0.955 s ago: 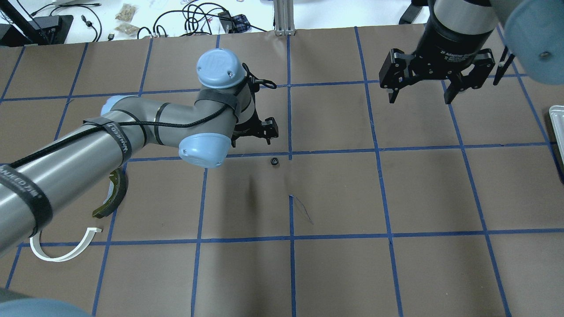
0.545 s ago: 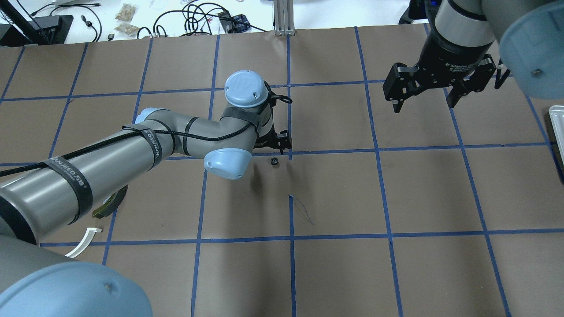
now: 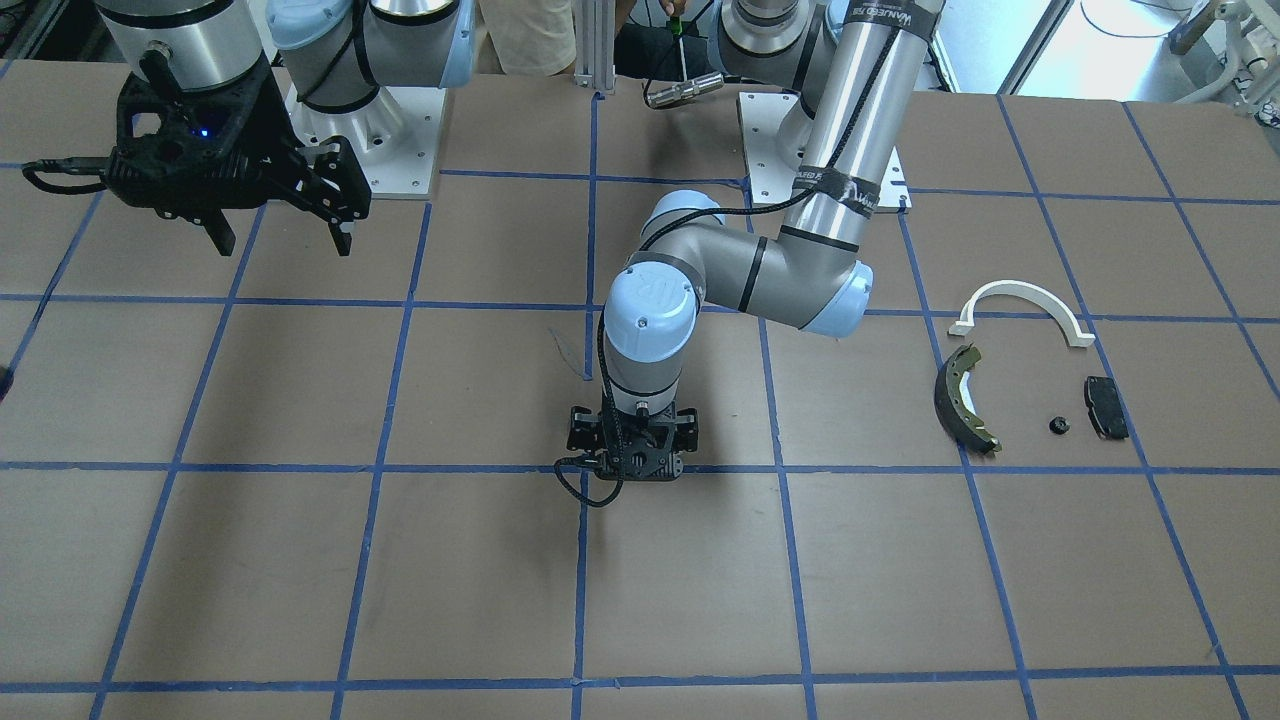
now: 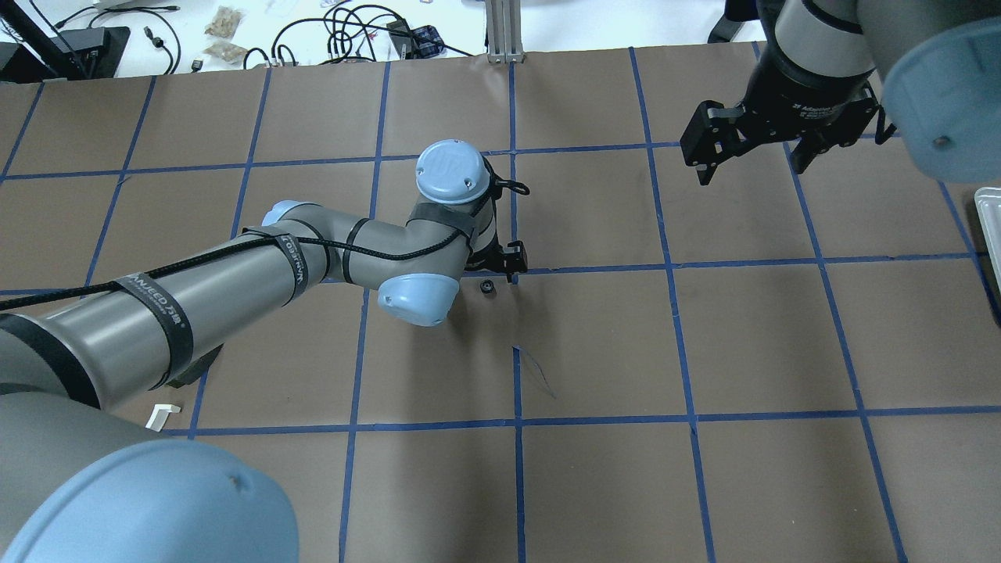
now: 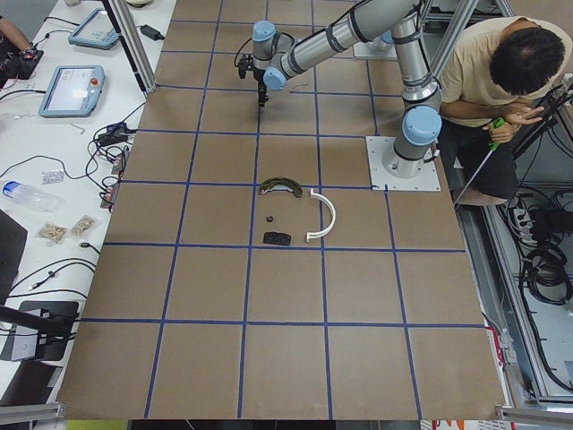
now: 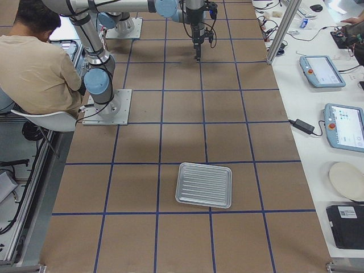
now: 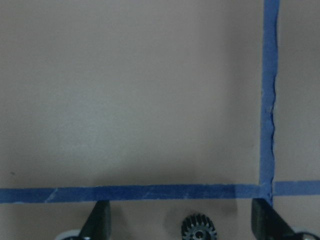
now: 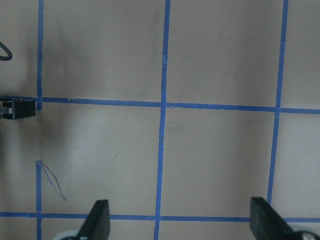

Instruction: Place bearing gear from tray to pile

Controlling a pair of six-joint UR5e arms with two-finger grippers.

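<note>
The bearing gear [image 4: 487, 287], small, black and toothed, lies on the brown table beside a blue tape crossing. My left gripper [image 4: 504, 266] hangs low over it and is open. In the left wrist view the gear [image 7: 199, 229] sits between the two fingers [image 7: 100, 222], untouched. The left gripper [image 3: 632, 468] hides the gear in the front view. The pile lies to my left: a white arch [image 3: 1015, 288], a brake shoe [image 3: 958, 395], a black pad [image 3: 1106, 407] and a small black part [image 3: 1058, 425]. My right gripper [image 4: 749, 168] is open, empty and raised at the far right.
The metal tray [image 6: 181, 187] sits empty on the robot's right side of the table; its corner shows in the overhead view [image 4: 987, 205]. A person sits behind the robot bases [image 6: 40, 57]. Cables and devices lie beyond the table's far edge [image 4: 352, 31].
My left arm has swung right and dropped, bringing its open gripper down around the gear. My right gripper has stayed nearly in place at the far right. The gear has not moved.
</note>
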